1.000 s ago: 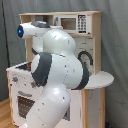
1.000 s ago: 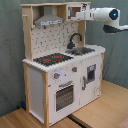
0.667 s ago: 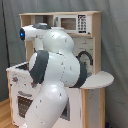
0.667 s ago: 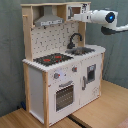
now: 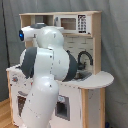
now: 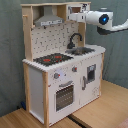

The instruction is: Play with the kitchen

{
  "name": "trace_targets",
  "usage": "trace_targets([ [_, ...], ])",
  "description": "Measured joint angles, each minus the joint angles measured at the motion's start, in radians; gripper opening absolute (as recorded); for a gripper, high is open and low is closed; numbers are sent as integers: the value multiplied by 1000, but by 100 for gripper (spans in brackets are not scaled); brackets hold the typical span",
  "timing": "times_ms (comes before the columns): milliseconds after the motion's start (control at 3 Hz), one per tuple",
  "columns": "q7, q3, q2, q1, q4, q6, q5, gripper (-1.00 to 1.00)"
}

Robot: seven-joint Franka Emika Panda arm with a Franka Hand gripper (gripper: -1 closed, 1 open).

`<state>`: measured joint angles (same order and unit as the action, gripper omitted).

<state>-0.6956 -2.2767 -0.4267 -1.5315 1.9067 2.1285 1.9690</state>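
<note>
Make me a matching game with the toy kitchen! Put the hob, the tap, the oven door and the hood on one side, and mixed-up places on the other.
Things:
1. hob
2. tap
3. oven door
4. hood

Places:
A. up under the top shelf
B. standing over the sink
C. flat on the counter, with red rings
D. on the front, below the knobs

Pairs: 1-C, 2-B, 3-D, 4-A

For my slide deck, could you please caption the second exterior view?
Panda arm reaching toward the top shelf of the toy kitchen, above its sink and tap.
</note>
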Motion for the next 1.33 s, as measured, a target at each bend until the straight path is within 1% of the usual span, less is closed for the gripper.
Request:
trace_targets([
  [333, 47, 28, 81, 0, -35, 8, 0, 100],
  [667, 105, 60, 134, 6, -70, 58, -3, 100],
  [1000, 131, 98, 186, 8, -106, 131, -6, 100],
  [1333, 158, 123, 240, 8, -142, 201, -12, 100],
])
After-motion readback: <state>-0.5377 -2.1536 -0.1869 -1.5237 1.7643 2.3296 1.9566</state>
